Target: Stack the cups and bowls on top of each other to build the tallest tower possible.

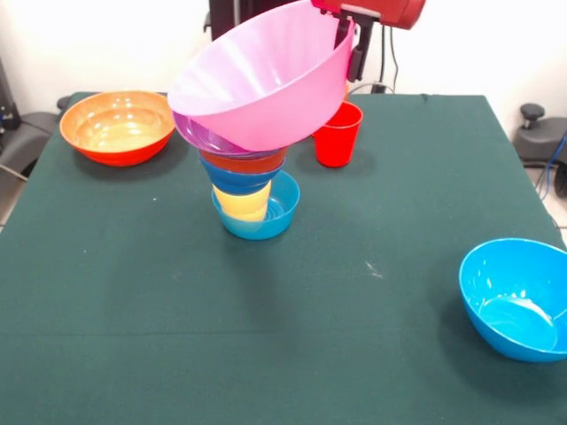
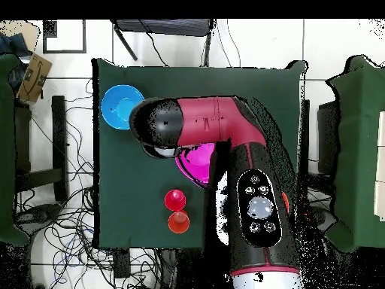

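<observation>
**Tilting pink bowl hangs on the tower, rim pinched high on one side**

Holding the large pink bowl (image 1: pixel 266 84) by its rim, my jaws (image 1: pixel 347 46) are clenched on the edge at the picture's upper right in the front view, one finger inside the wall and one outside. The bowl is steeply tilted: the gripped side rides high, the opposite side dips down and its underside appears to rest on the purple bowl (image 1: pixel 202 135) that tops the tower (image 1: pixel 248 181).

What the next move turns on, as I judge it, is that the bowl's centre sits toward the gripped side of the stack's axis rather than square over it. I would want to level it and bring it across over the stack before letting go, or it may slide off and drag the top bowls with it.

Below the purple bowl I read a small orange bowl, a blue one, the yellow cup (image 1: pixel 242 202), and a blue bowl on the counter (image 1: pixel 266 336). The red cup (image 1: pixel 337 135) stands just behind the tower. The large orange bowl (image 1: pixel 117 127) and the bright blue bowl (image 1: pixel 518 298) sit well apart.
</observation>
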You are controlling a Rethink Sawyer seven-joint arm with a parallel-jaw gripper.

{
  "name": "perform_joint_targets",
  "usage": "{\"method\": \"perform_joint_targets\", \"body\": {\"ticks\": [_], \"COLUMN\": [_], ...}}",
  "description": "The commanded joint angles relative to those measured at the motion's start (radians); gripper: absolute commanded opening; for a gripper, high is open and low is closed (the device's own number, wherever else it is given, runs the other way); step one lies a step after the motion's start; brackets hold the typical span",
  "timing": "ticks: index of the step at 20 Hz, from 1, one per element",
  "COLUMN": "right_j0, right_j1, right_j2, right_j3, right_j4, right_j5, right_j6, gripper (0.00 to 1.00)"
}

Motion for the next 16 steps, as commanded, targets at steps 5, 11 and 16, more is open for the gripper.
{"method": "perform_joint_targets", "body": {"ticks": [5, 11, 16], "right_j0": [-0.023, -0.026, -0.031], "right_j1": [-0.009, -0.031, -0.044], "right_j2": [-0.025, -0.038, -0.042], "right_j3": [0.081, 0.130, 0.163], "right_j4": [-0.021, -0.028, -0.039], "right_j5": [0.104, 0.084, 0.079], "right_j6": [-0.045, -0.072, -0.087], "gripper": [0.00, 0.00, 0.00]}}
